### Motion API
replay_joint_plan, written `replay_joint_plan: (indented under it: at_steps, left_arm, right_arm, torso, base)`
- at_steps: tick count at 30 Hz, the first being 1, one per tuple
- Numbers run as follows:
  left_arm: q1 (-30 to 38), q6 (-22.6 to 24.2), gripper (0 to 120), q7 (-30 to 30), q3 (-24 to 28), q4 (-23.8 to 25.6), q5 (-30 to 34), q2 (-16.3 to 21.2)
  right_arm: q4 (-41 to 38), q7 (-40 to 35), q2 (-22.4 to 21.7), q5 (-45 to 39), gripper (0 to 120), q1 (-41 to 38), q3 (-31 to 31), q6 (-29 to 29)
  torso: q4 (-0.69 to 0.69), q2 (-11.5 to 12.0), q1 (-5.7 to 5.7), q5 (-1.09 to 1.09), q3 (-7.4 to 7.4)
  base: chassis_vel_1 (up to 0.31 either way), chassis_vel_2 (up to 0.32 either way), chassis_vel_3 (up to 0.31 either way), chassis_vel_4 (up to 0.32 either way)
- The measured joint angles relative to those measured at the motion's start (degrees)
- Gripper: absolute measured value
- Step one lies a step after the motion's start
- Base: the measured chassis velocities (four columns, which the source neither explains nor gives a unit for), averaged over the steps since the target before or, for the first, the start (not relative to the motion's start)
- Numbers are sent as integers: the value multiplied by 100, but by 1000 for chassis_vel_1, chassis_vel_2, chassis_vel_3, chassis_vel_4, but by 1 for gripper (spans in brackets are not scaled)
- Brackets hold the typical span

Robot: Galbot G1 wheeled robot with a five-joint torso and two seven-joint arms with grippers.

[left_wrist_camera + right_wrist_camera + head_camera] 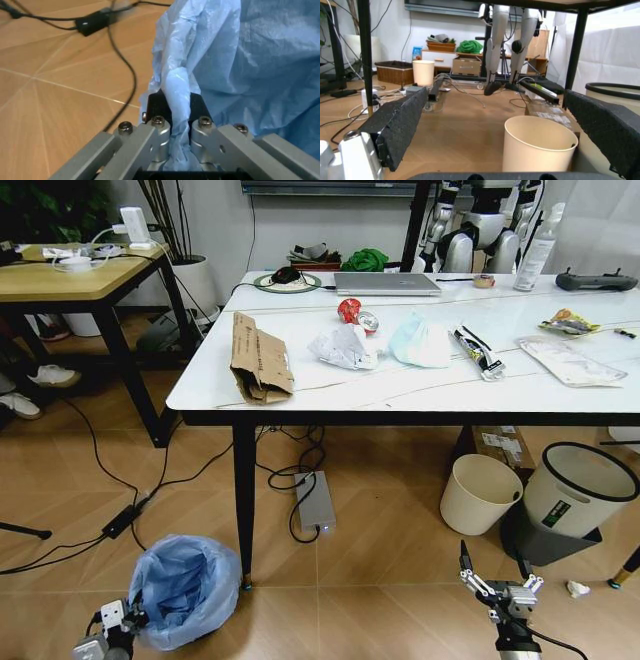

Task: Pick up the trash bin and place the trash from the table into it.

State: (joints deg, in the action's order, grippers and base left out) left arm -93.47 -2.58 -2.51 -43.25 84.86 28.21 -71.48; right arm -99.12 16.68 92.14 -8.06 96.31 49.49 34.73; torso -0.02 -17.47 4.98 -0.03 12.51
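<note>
Our left gripper (pixel 179 108) is pinched shut on a fold of the blue bag lining the trash bin (pixel 185 588), which stands on the floor beside the table (pixel 400 395) leg, so we should lift slowly and straight, since the thin crinkly plastic could slip or tear. Our right gripper (pixel 498 584) hangs open, low near the cream round bin (pixel 478 495).
</note>
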Motion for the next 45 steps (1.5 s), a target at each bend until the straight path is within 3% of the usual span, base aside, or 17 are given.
replay_joint_plan:
  at_steps: [7,9,15,22,32,45]
  left_arm:
    - [-924,-192,0,-37,173,740,-8,67]
    - [-1410,-325,0,19,285,1199,-21,139]
    - [-1698,-573,0,123,380,1796,-198,174]
    - [-1761,-722,0,155,469,2043,-199,176]
    - [-2147,-128,0,295,800,3356,822,273]
    - [-2380,80,0,591,1067,3955,411,439]
  right_arm:
    - [-22,-1,0,9,100,4,5,-1]
    - [-56,-1,0,14,100,5,7,-19]
    - [-101,-2,0,40,100,12,-3,-38]
    - [-166,-6,0,57,100,86,25,-37]
    - [-212,-11,0,105,100,139,87,-39]
    - [-304,-25,0,206,100,272,161,-53]
  torso:
    - [2,-1,0,0,0]
    - [5,-1,0,2,0]
    - [1,-2,0,3,0]
    - [2,-3,0,2,1]
    - [1,-135,42,5,89]
    - [1,-457,141,4,314]
  base:
    - [0,0,0,0]
    - [0,0,0,0]
    - [0,0,0,0]
    - [0,0,0,0]
    - [0,0,0,0]
    - [0,0,0,0]
